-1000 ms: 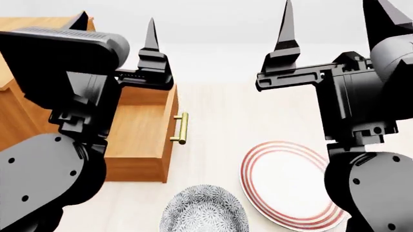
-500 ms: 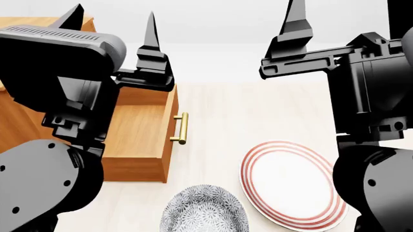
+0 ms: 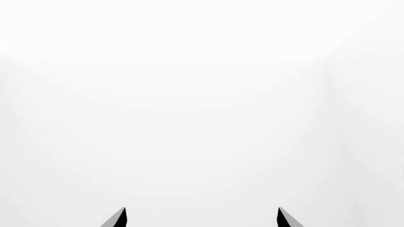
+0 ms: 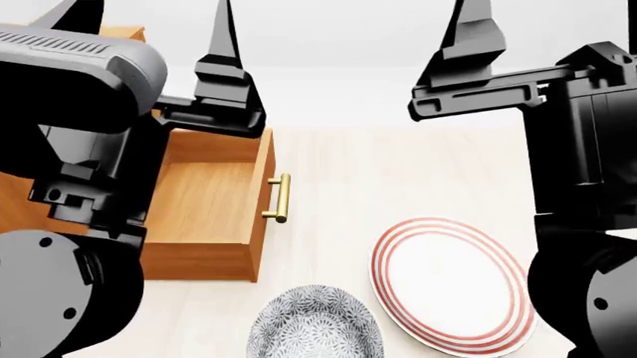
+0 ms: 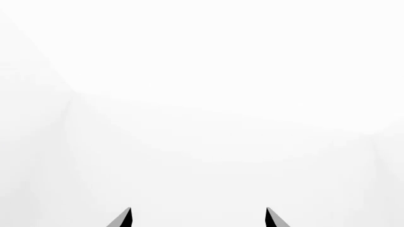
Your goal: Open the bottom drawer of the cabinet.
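Wood: orange-brown bottom drawer (image 4: 214,201) stands pulled out of the cabinet (image 4: 20,198) below my left gripper (image 4: 149,30), its inside bare as far as I can see.
Handle: short brass bar (image 4: 280,198) on the drawer front, below and right of the left gripper, untouched by either arm.
Left gripper: raised above the drawer's back edge, fingers wide apart, holding nothing.
Right gripper (image 5: 198,218): raised as well, well apart from the drawer; the head view crops one finger, but the wrist view shows two tips spread wide.
Wrist views: both show only black fingertips (image 3: 118,218) against blank white; cabinet and dishes appear in the head view alone.
Open room: bare tabletop lies between the handle and the red-ringed plate (image 4: 448,283).
Surface: pale wood-grain table (image 4: 398,171), with a patterned grey bowl (image 4: 313,324) near the drawer's front corner, just beside the plate.
Room: plain white beyond the table.
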### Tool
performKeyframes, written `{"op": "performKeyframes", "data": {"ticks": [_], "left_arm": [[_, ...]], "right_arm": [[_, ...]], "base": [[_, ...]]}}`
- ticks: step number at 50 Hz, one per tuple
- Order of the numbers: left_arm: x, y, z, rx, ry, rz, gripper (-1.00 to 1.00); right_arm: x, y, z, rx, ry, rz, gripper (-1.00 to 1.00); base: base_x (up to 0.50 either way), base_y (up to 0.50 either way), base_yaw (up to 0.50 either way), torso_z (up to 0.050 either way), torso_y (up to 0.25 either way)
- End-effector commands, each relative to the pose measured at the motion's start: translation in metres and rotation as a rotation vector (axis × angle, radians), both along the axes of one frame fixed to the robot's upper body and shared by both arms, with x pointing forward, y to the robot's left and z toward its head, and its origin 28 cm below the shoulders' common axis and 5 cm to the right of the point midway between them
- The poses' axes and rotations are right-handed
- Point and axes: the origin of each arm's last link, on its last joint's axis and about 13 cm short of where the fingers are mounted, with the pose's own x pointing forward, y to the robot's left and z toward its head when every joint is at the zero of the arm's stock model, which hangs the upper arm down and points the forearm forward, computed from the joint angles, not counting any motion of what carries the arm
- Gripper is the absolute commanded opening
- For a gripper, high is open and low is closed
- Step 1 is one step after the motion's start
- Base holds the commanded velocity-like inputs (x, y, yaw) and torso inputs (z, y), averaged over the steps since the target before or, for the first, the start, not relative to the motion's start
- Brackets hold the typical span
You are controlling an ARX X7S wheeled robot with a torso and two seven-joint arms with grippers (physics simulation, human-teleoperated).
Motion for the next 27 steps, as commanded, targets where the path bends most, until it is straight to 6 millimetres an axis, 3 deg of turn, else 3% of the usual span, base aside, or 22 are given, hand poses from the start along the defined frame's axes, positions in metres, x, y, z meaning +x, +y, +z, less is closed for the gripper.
{"op": "performKeyframes", "data": {"ticks": [1, 27], "left_arm": [[-0.009, -0.001, 0.006, 0.004, -0.038, -0.008, 1.0], [-0.013, -0.001, 0.01, 0.005, -0.058, -0.011, 1.0]], "right_arm": [[-0.011, 0.001, 0.006, -0.007, -0.04, 0.011, 1.0], [-0.021, 0.003, 0.016, -0.023, -0.084, 0.021, 1.0]], "base": [[0.0, 0.0, 0.0, 0.0, 0.0], [0.0, 0.0, 0.0, 0.0, 0.0]]}}
